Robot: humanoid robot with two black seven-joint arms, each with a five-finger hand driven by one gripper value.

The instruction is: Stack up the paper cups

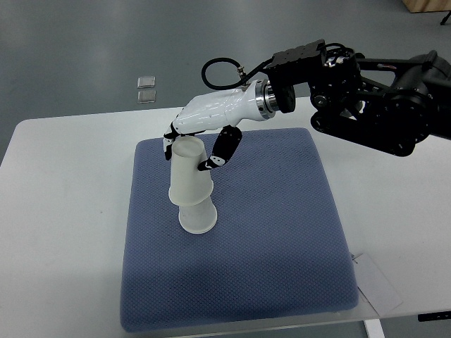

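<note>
Two white paper cups stand upside down on the blue mat (282,232). The upper cup (189,172) sits tilted over the lower cup (197,216), covering its top part. My right hand (192,144) reaches in from the right and its fingers curl around the upper cup near its top, the thumb (220,151) on the right side and the other fingers on the left. The left arm is out of view.
The mat lies on a white table (63,211). A white paper tag (377,282) lies at the mat's near right corner. Two small clear squares (146,89) lie on the grey floor beyond the table.
</note>
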